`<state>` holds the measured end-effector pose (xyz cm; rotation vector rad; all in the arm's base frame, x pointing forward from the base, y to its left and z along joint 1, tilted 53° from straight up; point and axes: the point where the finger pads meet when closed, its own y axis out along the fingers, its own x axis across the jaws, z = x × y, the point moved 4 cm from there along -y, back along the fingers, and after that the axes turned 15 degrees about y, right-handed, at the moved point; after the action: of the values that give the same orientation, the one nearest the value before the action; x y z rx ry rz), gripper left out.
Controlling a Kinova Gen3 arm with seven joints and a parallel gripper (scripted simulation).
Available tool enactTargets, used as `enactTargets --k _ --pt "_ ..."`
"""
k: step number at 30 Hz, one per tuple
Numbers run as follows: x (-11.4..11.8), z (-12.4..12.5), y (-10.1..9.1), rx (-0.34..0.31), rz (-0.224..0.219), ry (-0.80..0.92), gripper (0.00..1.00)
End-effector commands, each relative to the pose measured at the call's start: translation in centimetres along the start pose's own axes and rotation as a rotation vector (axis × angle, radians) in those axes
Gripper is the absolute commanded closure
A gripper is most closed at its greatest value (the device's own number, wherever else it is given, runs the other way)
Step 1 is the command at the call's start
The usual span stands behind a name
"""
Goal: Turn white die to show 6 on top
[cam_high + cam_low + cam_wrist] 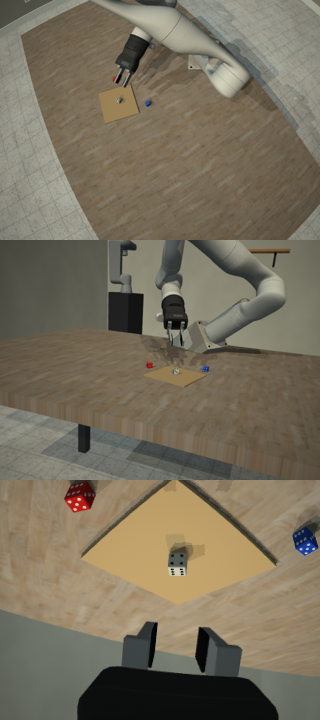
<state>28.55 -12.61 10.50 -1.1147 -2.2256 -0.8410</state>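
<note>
The white die [118,100] [176,371] [177,563] lies on the tan mat [111,113] [183,380] [130,542], well inside its edges. In the wrist view, where the table's far side is toward the bottom, its bright upward face seems to show six pips in two rows. The grey side face toward the camera shows four. The mat lies flat. My gripper [120,84] [176,345] [176,640] is partly open with nothing between the fingers. It is tilted and hangs above the table, back from the die and clear of it.
A red die [114,79] [149,365] [80,498] lies on the table off one side of the mat, near my finger in the overhead view. A blue die [147,103] [205,368] [305,541] lies off the other side. No die touches another.
</note>
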Motion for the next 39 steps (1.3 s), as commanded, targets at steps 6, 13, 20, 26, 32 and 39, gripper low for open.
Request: enactTargets --k 6,13,20,26,32,39 --pt "0.1 -0.9 -0.3 0.001 0.003 -0.018 0.36" --pt "0.1 -1.1 -0.3 0.021 0.009 -0.018 0.36" --pt "0.5 -2.1 0.0 0.122 0.046 -0.022 0.36" --pt "0.8 -3.2 0.5 0.229 0.076 -0.022 0.36" --pt "1.3 -5.0 1.4 0.422 0.129 -0.022 0.36" --pt "1.7 -6.5 2.3 0.587 0.176 -0.022 0.36"
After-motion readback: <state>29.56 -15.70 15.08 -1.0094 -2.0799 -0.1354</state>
